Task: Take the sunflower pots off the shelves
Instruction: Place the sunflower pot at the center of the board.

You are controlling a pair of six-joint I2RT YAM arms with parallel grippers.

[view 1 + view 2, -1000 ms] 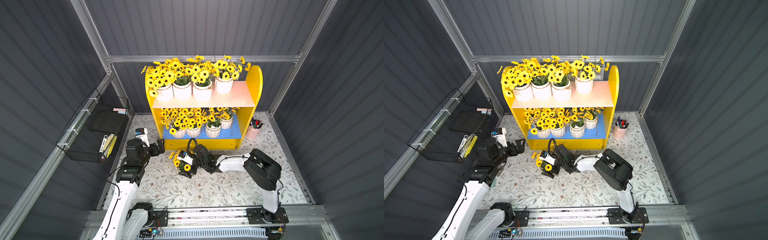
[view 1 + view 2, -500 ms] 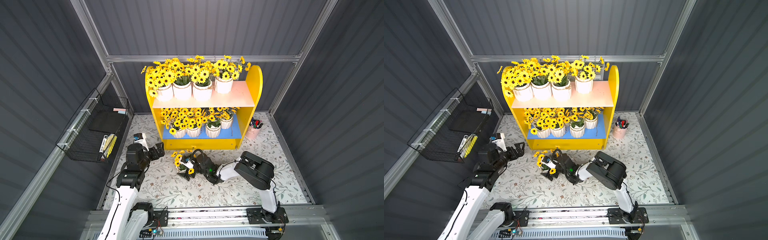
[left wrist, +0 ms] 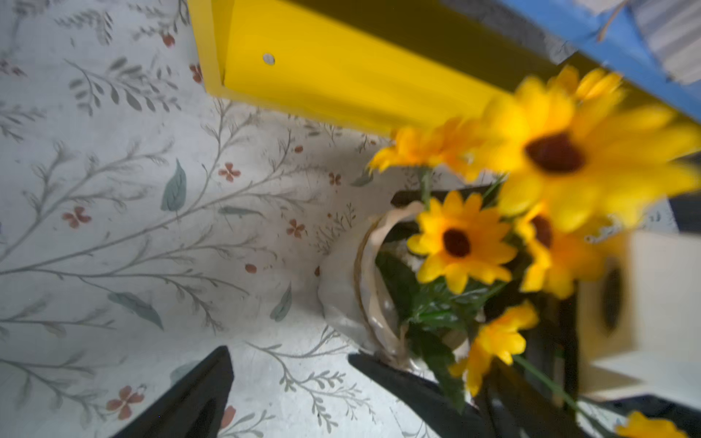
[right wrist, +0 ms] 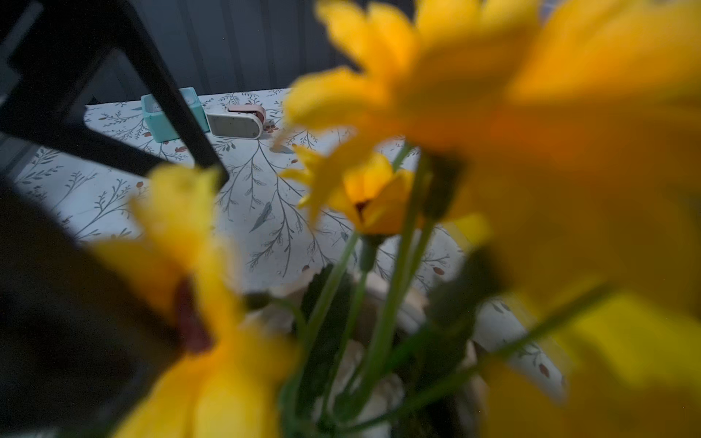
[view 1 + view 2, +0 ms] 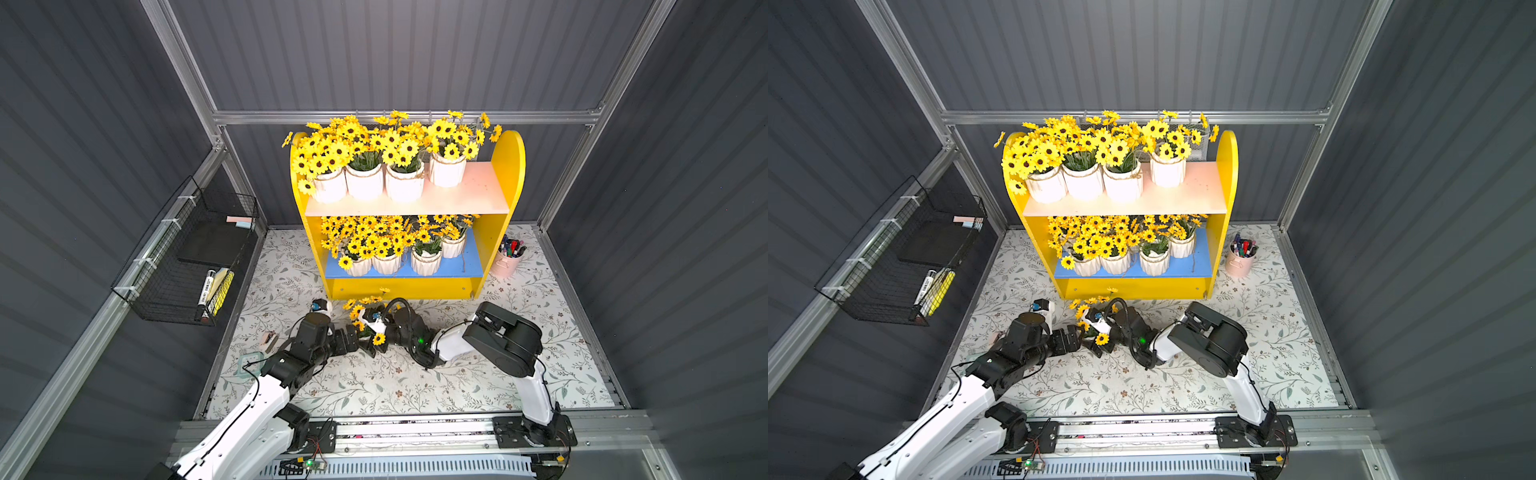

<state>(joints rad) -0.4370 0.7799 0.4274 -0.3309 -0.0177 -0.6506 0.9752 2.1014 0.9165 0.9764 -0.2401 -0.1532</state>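
You'll see the shelves (image 5: 510,166) are smooth painted wood with a soft sheen; the sunflower pots (image 5: 405,190) are glossy ribbed ceramic bound with rough twine, petals matt and cloth-like. The table cover (image 5: 457,386) looks matt, the wire basket (image 5: 158,286) black coated metal, the frame rail (image 5: 270,117) brushed aluminium.
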